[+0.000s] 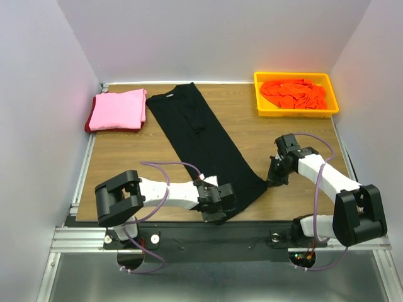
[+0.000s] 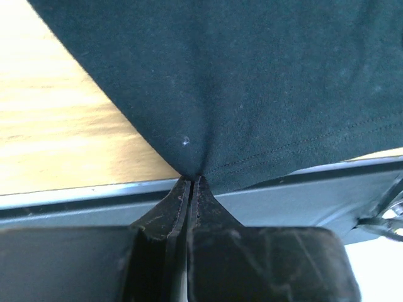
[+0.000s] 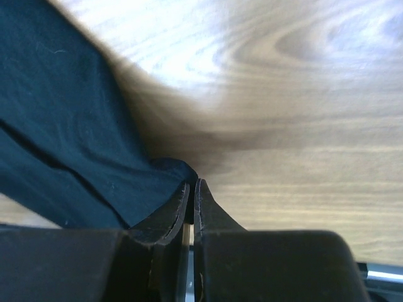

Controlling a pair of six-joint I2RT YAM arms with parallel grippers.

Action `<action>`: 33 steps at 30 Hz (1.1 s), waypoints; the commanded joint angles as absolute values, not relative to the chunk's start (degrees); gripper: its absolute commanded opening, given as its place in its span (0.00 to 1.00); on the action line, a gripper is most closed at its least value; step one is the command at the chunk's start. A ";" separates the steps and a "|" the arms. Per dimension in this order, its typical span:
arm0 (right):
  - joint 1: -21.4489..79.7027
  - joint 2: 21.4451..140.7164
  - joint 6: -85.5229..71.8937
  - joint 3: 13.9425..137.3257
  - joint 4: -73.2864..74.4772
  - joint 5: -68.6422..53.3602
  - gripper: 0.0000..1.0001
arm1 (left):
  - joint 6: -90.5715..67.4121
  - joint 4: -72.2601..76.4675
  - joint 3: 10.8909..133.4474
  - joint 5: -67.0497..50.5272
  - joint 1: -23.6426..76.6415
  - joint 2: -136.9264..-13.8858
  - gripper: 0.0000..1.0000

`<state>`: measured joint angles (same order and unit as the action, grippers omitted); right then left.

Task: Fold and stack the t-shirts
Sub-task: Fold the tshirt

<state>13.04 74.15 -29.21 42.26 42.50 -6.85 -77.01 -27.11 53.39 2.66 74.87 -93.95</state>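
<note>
Both grippers are pinching shut on the black t-shirt (image 1: 195, 138): the left gripper (image 2: 190, 180) on its near hem at the table's (image 1: 126, 157) near edge, the right gripper (image 3: 192, 184) on its right corner. The shirt is lying diagonally toward the far left, beside a folded pink t-shirt (image 1: 116, 108) that is resting on a dark red t-shirt (image 1: 87, 127). An orange t-shirt (image 1: 293, 93) is sitting in the far-right yellow tray (image 1: 261, 108).
</note>
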 commanded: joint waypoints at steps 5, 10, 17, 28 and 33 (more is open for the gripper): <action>12.04 71.28 -28.91 43.85 48.51 -8.09 0.01 | -75.85 -35.95 51.76 0.53 76.03 -92.55 0.00; 12.13 71.97 -26.90 45.96 52.11 -5.45 0.01 | -76.11 -37.26 52.91 1.58 76.03 -90.89 0.00; 12.04 73.38 -24.97 54.73 53.97 -2.64 0.01 | -76.82 -39.55 53.79 5.01 74.27 -86.23 0.00; 12.22 89.63 -22.85 74.95 52.04 -7.20 0.01 | -62.42 -37.80 56.33 10.89 55.83 -77.53 0.00; 13.01 98.51 -23.47 85.94 50.80 -8.96 0.01 | -53.36 -34.81 57.65 12.74 45.46 -77.52 0.00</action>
